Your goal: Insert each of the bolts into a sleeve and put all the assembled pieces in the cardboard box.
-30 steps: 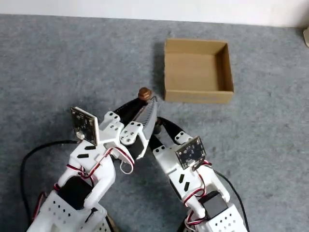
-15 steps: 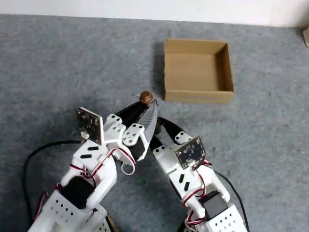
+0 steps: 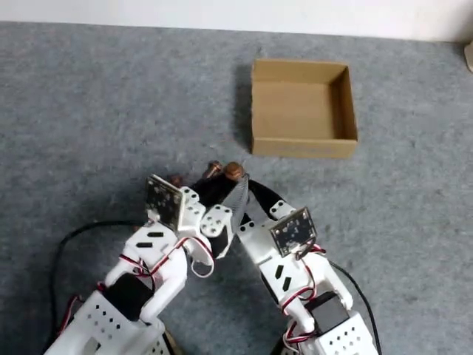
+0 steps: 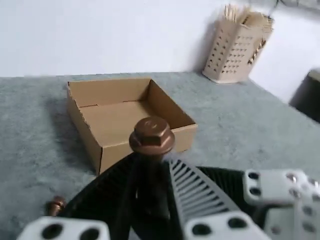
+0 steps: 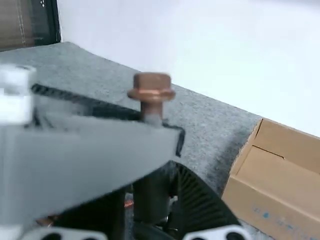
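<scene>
A copper bolt [image 3: 233, 171] [image 4: 151, 135] stands upright with its hex head on top, and my left gripper [image 3: 235, 186] [image 4: 150, 172] is shut on its shaft. Directly below it, my right gripper [image 3: 250, 198] [image 5: 150, 207] is shut on a dark sleeve [image 5: 149, 197]. In the right wrist view the bolt [image 5: 151, 89] rises above the left gripper's grey finger [image 5: 90, 150], which crosses in front. The join between bolt and sleeve is hidden. The open cardboard box [image 3: 301, 108] [image 4: 125, 117] [image 5: 280, 175] lies beyond both grippers with nothing inside.
Two loose copper bolts [image 3: 213, 169] [image 3: 176, 180] lie on the grey carpet just beside the left gripper; one bolt [image 4: 56, 204] appears in the left wrist view. A perforated beige holder [image 4: 237, 45] stands far off by the wall. Bare carpet [image 3: 89, 111] surrounds the box.
My left gripper has pulled the bolt back from near the box front toward the right gripper and turned its wrist. Two loose bolts on the carpet have come into sight. The right arm kept still.
</scene>
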Controlling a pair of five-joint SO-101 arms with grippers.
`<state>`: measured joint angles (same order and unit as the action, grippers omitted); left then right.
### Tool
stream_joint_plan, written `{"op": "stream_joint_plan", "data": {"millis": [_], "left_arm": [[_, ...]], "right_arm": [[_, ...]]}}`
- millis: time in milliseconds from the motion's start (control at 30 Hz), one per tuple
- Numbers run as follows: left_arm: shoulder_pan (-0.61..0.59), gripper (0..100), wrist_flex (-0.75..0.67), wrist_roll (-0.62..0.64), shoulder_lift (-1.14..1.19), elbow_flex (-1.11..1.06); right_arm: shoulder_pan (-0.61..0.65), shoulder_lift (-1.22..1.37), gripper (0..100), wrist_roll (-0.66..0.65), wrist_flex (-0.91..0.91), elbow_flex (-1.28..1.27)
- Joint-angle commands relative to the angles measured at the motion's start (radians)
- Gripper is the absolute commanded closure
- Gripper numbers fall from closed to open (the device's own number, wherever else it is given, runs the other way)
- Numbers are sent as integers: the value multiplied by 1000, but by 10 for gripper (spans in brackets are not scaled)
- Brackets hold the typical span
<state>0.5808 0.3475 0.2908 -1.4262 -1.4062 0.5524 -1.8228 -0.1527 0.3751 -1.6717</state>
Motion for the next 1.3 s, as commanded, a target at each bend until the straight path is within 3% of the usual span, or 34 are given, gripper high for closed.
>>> {"op": "stream_joint_plan", "data": {"millis": [0, 200, 400, 467, 900, 1067, 1267], "left_arm": [[38, 995, -2, -68, -10, -8], [38, 986, -2, -84, -10, -4], [33, 780, 3, -77, -10, -5], [31, 758, 3, -77, -10, -5], [53, 848, 5, -78, -12, 74], [53, 992, 6, -78, -12, 107], [53, 994, 6, -77, -12, 136]], "right_arm": [[-28, -15, 994, 3, -2, -124], [-27, -15, 994, 3, -2, -124], [-25, -15, 994, 3, -2, -124], [-24, -15, 994, 3, -2, -124], [-24, -15, 994, 3, -1, -125], [-24, -15, 994, 3, -1, -125], [-24, -15, 994, 3, -1, -125]]}}
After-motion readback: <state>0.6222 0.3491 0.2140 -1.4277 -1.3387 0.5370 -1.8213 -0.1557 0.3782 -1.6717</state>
